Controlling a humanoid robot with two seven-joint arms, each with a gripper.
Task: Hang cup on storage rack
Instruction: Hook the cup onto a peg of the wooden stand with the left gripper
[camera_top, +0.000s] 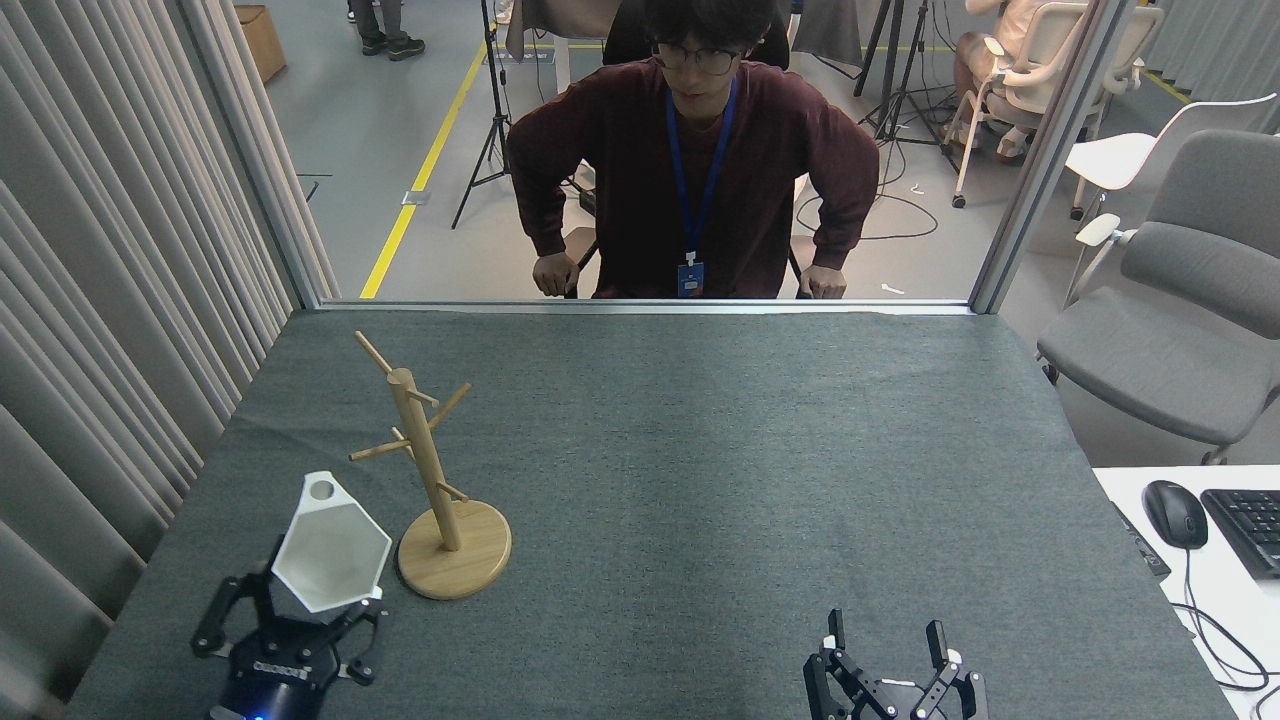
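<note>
While clamped in the left gripper (300, 625), the cup (331, 545) sat at the storage rack's (437, 470) 8 o'clock.
Right gripper (885, 645) jaws stood apart, holding nothing.
</note>
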